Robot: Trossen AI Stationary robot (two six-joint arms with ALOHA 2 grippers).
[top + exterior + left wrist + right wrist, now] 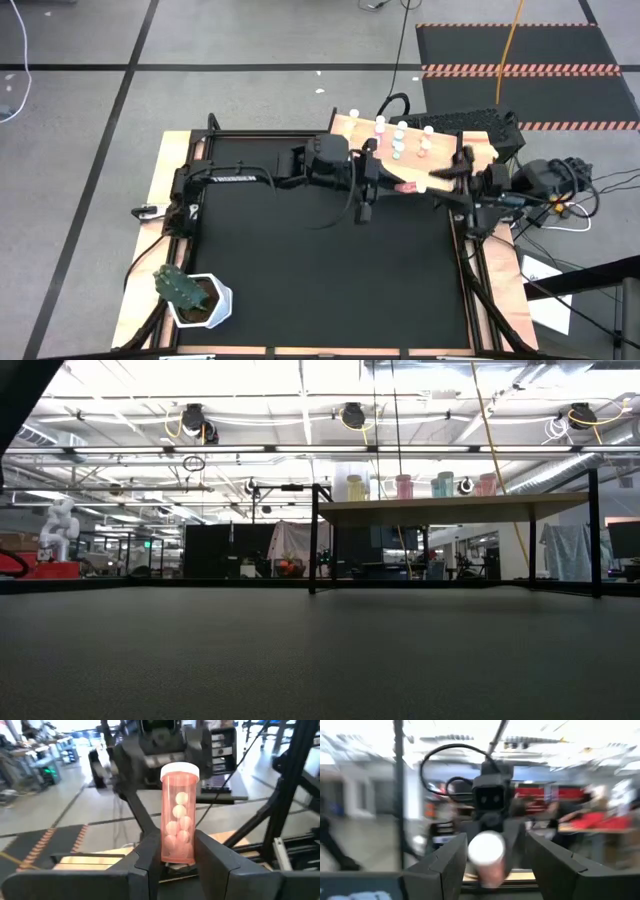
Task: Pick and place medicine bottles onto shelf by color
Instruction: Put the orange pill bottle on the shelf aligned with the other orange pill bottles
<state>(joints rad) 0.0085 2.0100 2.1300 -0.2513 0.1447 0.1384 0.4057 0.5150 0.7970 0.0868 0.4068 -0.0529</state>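
Observation:
A clear pink medicine bottle (177, 815) with a white cap and pale round pills inside is lifted over the table's far right part, lying level (408, 187). My left gripper (177, 865) is shut on it, reaching in from the table's left (385, 185). My right gripper (492, 870) stands open facing the bottle's white cap (486, 849) from the right (445, 182), fingers apart on either side. The wooden shelf (465, 148) at the far right carries several small white-capped bottles (398, 135), which also show in the low view (400, 485). My left gripper pinches the bottle's bottom end (176, 856) between its two fingers. The fingers come level from the table's left and lie along the bottle. The bottle sticks out past the fingertips, cap toward my right gripper, clear of the table and the shelf.
A green cactus in a white pot (190, 295) stands at the near left corner. The shelf rests on thin black legs (313, 540). A dark box (470, 125) lies past the shelf's far edge. Black tabletop (300, 270) spreads between the arms and the near edge.

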